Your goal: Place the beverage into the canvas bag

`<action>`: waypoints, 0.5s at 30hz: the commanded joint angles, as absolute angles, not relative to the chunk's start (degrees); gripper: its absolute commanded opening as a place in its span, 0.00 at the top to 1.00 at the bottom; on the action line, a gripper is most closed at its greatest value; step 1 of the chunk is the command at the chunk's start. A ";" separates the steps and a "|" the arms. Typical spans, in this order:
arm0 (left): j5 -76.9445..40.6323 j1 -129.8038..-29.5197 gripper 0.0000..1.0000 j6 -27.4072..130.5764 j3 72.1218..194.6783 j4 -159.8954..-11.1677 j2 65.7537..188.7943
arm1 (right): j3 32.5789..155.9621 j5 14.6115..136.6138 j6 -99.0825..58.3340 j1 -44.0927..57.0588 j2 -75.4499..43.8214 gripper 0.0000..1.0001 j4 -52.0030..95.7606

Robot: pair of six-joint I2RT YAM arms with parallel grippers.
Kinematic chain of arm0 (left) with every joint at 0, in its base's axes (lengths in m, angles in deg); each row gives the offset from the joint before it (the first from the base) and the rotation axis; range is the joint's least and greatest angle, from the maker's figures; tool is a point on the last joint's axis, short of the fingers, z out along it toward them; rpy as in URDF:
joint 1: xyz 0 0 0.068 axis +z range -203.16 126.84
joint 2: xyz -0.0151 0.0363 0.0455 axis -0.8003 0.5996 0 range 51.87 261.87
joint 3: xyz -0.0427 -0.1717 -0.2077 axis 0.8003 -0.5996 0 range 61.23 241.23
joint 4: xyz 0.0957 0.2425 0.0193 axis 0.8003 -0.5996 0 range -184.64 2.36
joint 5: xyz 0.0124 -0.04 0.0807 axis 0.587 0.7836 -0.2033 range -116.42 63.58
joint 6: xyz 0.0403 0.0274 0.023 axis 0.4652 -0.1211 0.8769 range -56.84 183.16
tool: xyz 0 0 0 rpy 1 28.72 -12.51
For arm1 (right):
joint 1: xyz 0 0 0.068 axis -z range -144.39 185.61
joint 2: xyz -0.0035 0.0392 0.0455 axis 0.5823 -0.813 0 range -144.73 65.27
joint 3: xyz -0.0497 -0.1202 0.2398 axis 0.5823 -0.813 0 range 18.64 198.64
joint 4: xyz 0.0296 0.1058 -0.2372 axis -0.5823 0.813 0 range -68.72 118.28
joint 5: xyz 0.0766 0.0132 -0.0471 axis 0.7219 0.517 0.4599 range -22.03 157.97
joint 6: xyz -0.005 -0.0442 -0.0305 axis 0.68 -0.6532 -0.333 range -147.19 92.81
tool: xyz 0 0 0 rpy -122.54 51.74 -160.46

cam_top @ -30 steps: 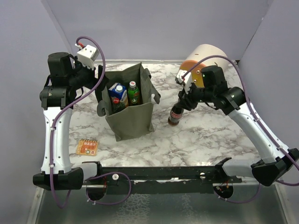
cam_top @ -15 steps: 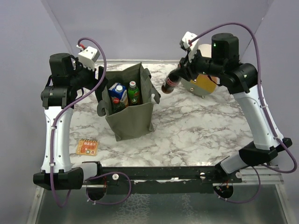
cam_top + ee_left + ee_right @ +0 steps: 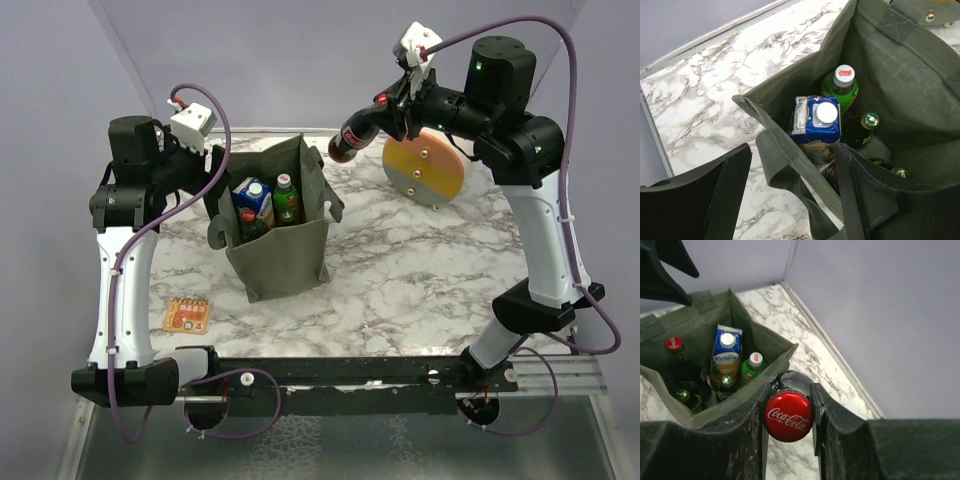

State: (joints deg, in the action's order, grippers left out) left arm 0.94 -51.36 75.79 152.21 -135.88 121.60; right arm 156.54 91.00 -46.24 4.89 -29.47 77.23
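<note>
Gripping bottle (image 3: 352, 136) in my R gripper (image 3: 788, 394); long axis tilted, base toward bag (image 3: 285, 258), up and right of bag mouth. My L gripper (image 3: 792, 150): jaws apart, astride bag rim.

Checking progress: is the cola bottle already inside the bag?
No, the cola bottle is held in the air by the right end effector, not in the bag.

Canvas bag (image 3: 900, 75) open (rim between the hand (image 3: 792, 150) fingers), blue carton (image 3: 816, 125), green bottle (image 3: 840, 87) inside.
</note>
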 commanded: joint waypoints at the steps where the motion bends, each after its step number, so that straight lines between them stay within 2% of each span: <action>1: -0.31 -51.14 0.31 76.77 152.13 -135.39 122.00 | 164.23 94.66 -44.49 2.43 -30.71 0.99 63.06; 9: -0.12 -51.14 0.31 76.56 151.24 -134.83 121.40 | 168.61 95.69 -43.04 -2.93 -34.10 0.99 61.36; 15: 0.12 -51.14 0.31 76.24 151.23 -134.58 120.87 | 164.84 96.61 -43.07 -6.92 -34.54 0.99 62.18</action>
